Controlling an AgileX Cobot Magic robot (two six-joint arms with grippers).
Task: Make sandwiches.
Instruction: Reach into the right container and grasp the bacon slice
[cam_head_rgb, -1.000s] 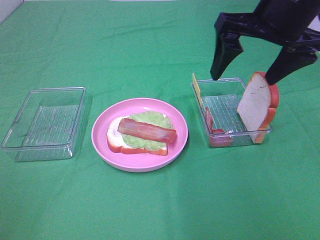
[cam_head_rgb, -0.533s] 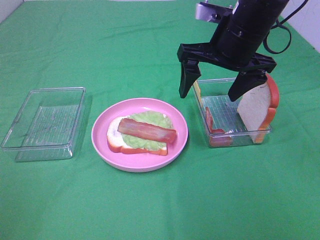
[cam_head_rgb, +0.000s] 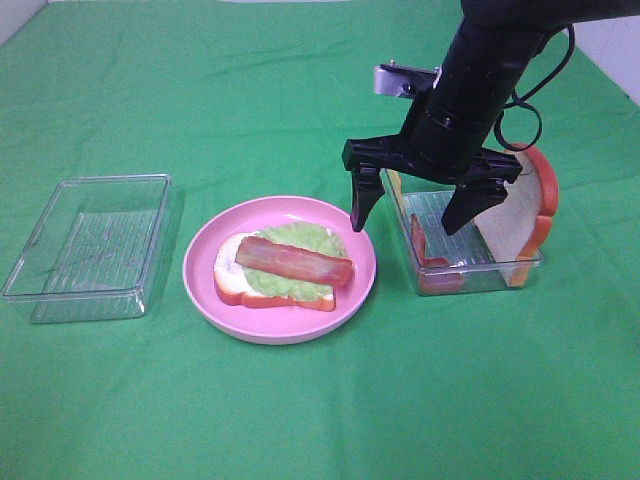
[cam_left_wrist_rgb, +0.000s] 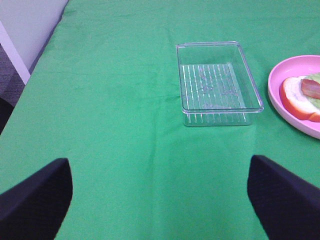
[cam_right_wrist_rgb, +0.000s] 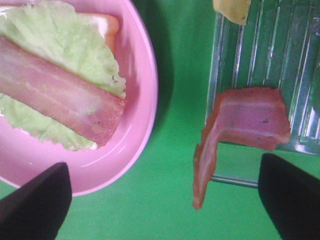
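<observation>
You have bread slice (cam_head_rgb: 228, 275), lettuce (cam_head_rgb: 300, 240), 1 bacon strip (cam_head_rgb: 293, 262) plated; 2nd strip (cam_head_rgb: 420, 245), cheese (cam_head_rgb: 394, 182), top slice (cam_head_rgb: 510, 215) left in tray (cam_head_rgb: 480, 270); right hand (cam_head_rgb: 402, 228) and left hand (cam_left_wrist_rgb: 160, 200) apart, empty.

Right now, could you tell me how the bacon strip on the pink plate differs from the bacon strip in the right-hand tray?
The plate bacon strip lies flat and straight; the tray bacon strip is bent and stands up on edge. The plate bacon strip rests on lettuce over bread; the tray bacon strip stands against the wall of the clear tray. Both are reddish-pink.
</observation>
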